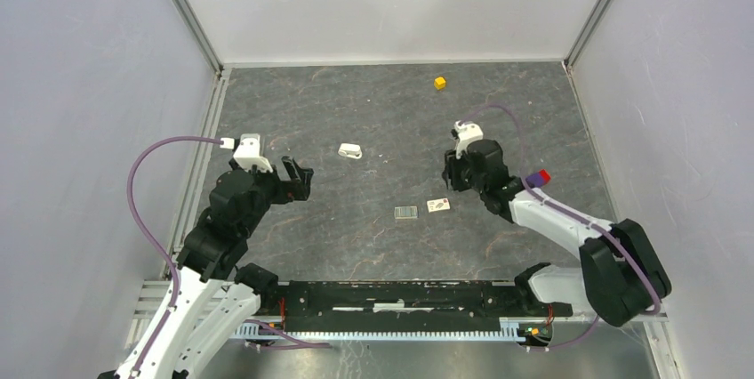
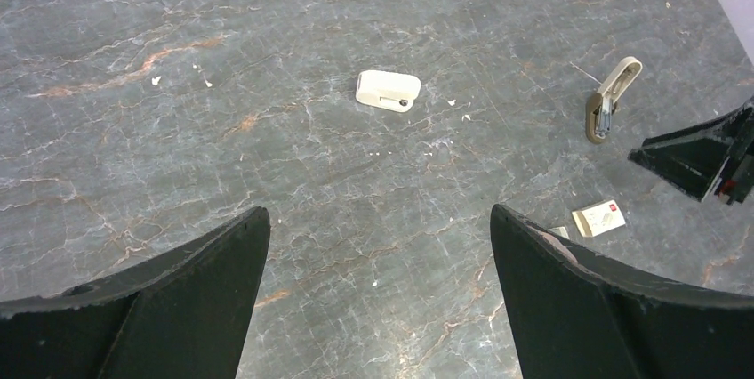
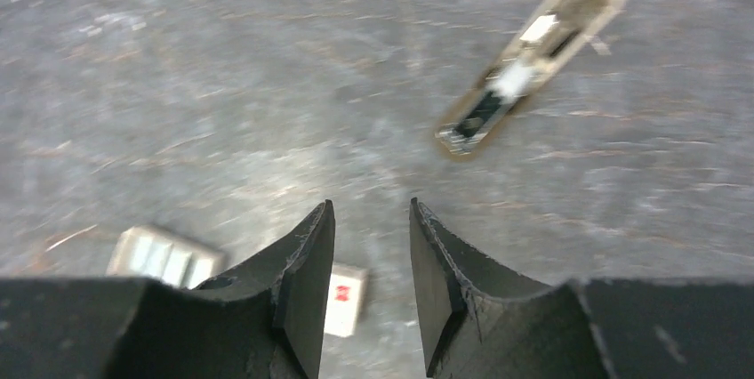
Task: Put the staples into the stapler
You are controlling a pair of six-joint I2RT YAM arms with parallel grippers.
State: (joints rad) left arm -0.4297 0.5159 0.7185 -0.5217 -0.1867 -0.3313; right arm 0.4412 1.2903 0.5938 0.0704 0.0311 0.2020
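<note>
The stapler (image 3: 533,50) lies hinged open on the marbled table, with its metal channel showing, just ahead and to the right of my right gripper (image 3: 369,205). It also shows in the left wrist view as the stapler (image 2: 609,99); in the top view the right gripper (image 1: 455,170) covers it. That gripper's jaws stand a little apart with nothing between them. The staples (image 1: 405,213), a small silvery block, lie near the middle of the table, and the staples (image 3: 164,254) sit low left in the right wrist view. My left gripper (image 1: 298,179) hovers wide open and empty over bare table (image 2: 380,210).
A pale card with a red mark (image 1: 437,205) lies beside the staples, under the right fingers (image 3: 345,297). A white rounded plastic piece (image 1: 349,151) sits mid-table. A yellow cube (image 1: 439,83) is at the back, and a red and blue block (image 1: 540,176) lies by the right arm.
</note>
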